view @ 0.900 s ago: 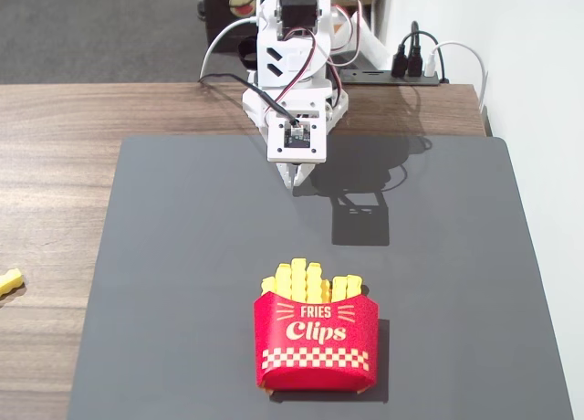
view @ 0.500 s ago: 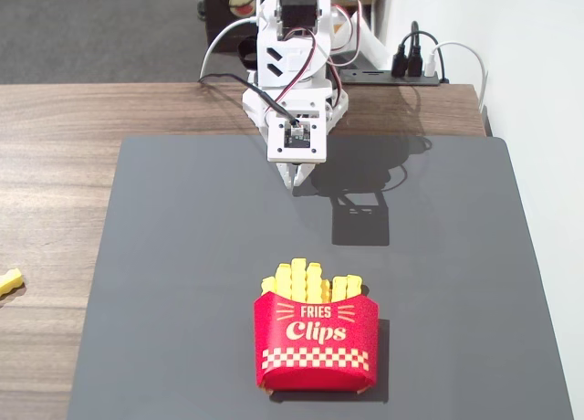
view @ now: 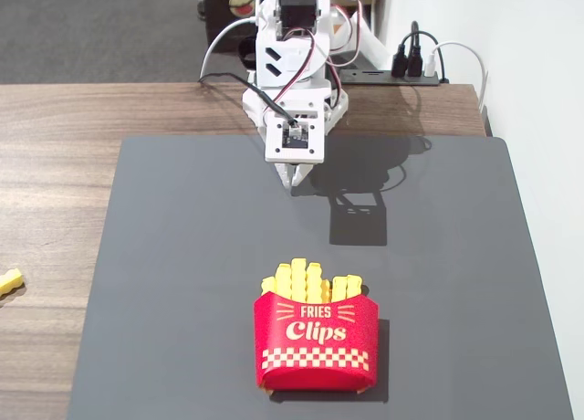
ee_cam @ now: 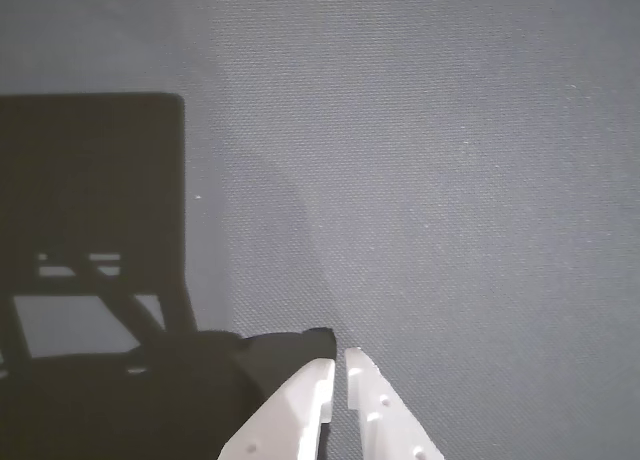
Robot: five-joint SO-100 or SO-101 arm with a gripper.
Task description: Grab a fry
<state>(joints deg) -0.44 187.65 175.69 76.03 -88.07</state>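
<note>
Fries (view: pixel 312 280) lie flat in the red carton (view: pixel 316 343) near the front of the grey mat (view: pixel 164 283) on the wooden tabletop (view: pixel 55 210). Pincer (view: pixel 297 176) well apart from them at the mat's far edge, pointing down. Its fingers (ee_cam: pixel 300 410) are nearly together, only a thin slit between, holding nothing.

Bright yellow crinkle-cut fries (view: pixel 312 280) lie flat, packed side by side. Only their ridged tops show, near the mat's front.
</note>
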